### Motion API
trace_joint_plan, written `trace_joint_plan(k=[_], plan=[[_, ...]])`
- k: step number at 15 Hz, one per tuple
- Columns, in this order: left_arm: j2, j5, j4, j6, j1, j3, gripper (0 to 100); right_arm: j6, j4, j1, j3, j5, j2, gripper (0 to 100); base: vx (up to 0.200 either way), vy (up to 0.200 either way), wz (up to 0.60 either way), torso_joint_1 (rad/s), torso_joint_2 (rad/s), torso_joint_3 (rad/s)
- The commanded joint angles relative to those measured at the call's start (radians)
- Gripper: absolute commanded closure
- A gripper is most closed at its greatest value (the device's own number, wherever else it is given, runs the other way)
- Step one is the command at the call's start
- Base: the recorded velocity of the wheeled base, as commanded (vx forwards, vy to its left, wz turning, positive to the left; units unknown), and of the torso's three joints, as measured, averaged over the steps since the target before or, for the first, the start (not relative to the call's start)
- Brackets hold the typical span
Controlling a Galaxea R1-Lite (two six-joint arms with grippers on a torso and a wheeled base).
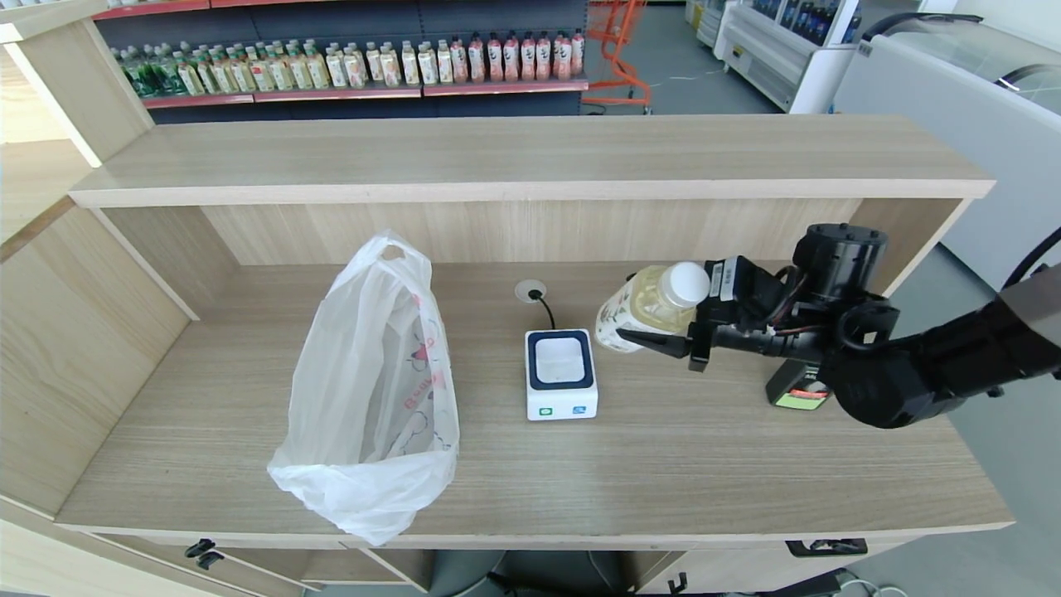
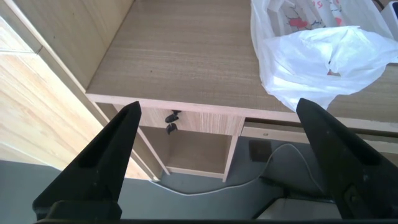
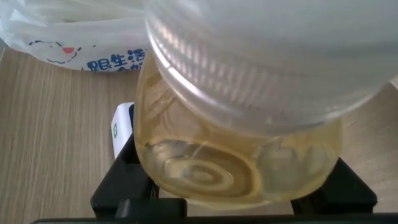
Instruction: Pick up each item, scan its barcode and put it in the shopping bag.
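Observation:
A clear bottle (image 1: 651,308) of yellow drink with a white cap and a flowered label is held on its side just right of the scanner, cap toward the wrist. My right gripper (image 1: 645,322) is shut on the bottle. Seen from the right wrist, the bottle (image 3: 242,124) sits between the dark fingers (image 3: 124,196), to the right of the scanner (image 3: 121,129). The white barcode scanner (image 1: 561,373) stands mid-counter, its window facing up. A white plastic shopping bag (image 1: 373,390) stands open to its left. My left gripper (image 2: 219,106) hangs open out past the counter's front edge, near the bag (image 2: 323,56).
A small dark item with a green and red label (image 1: 797,393) rests on the counter under my right arm. The wooden counter (image 1: 663,464) has a raised back shelf and side walls. The scanner's cable (image 1: 547,313) runs to a hole at the back.

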Motion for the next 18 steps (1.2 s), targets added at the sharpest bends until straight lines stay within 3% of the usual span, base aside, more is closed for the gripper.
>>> trace_joint_plan(k=[1, 4, 18], plan=[[0.0, 0.001, 0.001, 0.0, 0.0, 0.0, 0, 0.0, -0.002, 0.027, -0.065, 0.03, 0.089, 100, 0.0, 0.0, 0.0, 0.0, 0.0, 0.0], [0.0, 0.001, 0.0, 0.0, 0.0, 0.0, 0, 0.0, -0.003, 0.061, -0.128, 0.035, 0.13, 100, 0.0, 0.0, 0.0, 0.0, 0.0, 0.0], [0.0, 0.001, 0.0, 0.0, 0.0, 0.0, 0, 0.002, -0.048, 0.064, -0.237, 0.075, 0.247, 100, 0.0, 0.0, 0.0, 0.0, 0.0, 0.0]])
